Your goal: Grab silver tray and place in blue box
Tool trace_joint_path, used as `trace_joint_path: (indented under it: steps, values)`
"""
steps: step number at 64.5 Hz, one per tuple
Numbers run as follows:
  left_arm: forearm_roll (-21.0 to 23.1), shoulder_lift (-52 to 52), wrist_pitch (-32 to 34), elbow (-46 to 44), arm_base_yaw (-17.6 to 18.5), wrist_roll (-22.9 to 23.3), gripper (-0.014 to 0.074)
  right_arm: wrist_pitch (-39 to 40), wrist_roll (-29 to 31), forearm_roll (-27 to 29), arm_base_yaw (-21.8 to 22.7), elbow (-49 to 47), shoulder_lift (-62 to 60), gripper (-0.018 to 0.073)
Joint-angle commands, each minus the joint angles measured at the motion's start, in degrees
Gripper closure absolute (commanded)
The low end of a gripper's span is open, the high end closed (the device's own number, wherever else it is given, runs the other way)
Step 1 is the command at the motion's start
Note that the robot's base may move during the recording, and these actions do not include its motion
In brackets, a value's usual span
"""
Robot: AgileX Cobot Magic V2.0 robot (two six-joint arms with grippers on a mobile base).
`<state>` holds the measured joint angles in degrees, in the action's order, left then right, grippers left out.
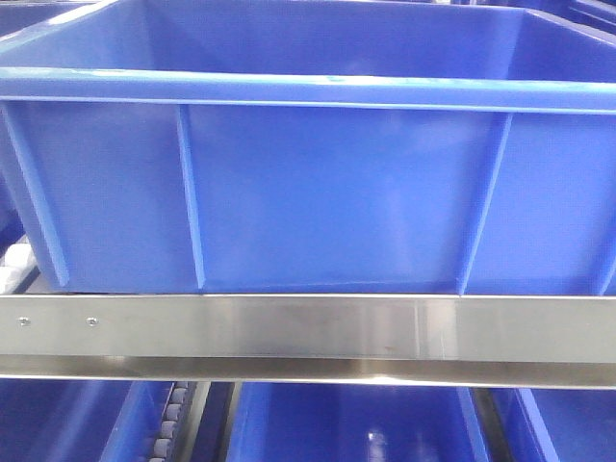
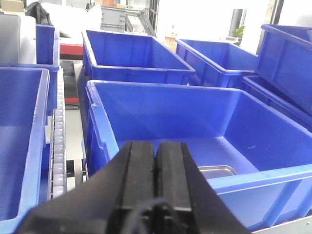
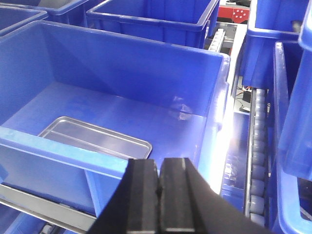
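The silver tray (image 3: 95, 138) is being shown lying flat on the floor of the blue box (image 3: 146, 58), so placement is judged done, while the left gripper (image 2: 156, 156) and right gripper (image 3: 158, 175) are being held outside the near rim, fingers pressed together and empty.

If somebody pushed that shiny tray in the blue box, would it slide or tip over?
Probably slide: the silver tray lies flat on the blue box's smooth floor, and it looks too shallow to tip. It also seems stiff metal, likely light, and its low rim might be hard to grip.
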<state>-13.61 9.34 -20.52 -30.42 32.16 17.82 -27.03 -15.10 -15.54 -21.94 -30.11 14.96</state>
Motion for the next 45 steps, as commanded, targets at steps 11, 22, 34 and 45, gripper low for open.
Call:
trace_joint_path:
  steps: [11,22,34,45]
  values:
    - [-0.5,0.7,4.9,-1.4,0.0,-0.2,0.0691,4.3,0.6,-1.3,0.2,-1.5,0.7,0.0503]
    - [-0.5,0.7,5.1,-1.4,0.0,-0.2,0.0691,4.3,0.6,-1.3,0.2,-1.5,0.7,0.0503]
    - [8.7,0.5,5.7,1.9,-2.8,-9.1,0.0691,4.3,0.6,-1.3,0.2,-1.5,0.7,0.0503]
    - [14.3,-1.2,6.1,6.0,-14.1,-16.3,0.0691,4.3,0.6,-1.3,0.2,-1.5,0.7,0.0503]
